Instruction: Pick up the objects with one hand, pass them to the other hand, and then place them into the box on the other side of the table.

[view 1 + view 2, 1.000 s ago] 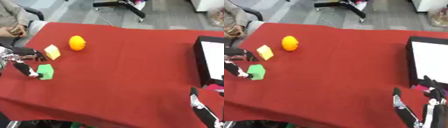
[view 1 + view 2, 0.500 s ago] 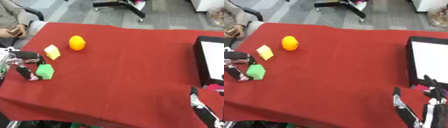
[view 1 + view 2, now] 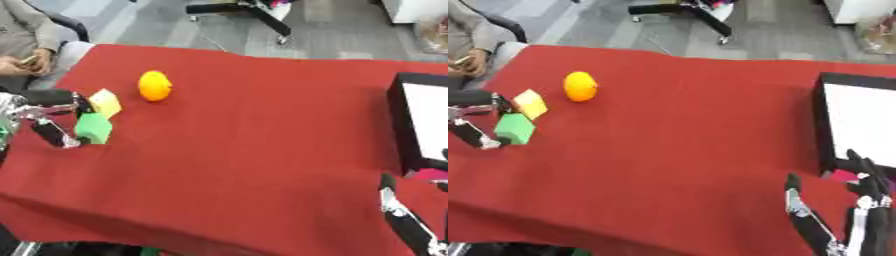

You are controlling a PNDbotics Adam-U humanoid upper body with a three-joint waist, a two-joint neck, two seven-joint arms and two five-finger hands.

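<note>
Green block (image 3: 93, 128), yellow block (image 3: 106, 103), orange (image 3: 155, 86) (left); box (image 3: 859, 125) right.

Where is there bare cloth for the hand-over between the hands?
The wide red middle, between the orange and the box, is bare. The left edge is crowded: green block, yellow block and left hand. The right hand sits at the lower right.

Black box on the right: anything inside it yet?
The box shows only a bare white floor; no object visible inside. Its right part runs off frame, so that part is unseen. The green block, yellow block and orange remain outside.
</note>
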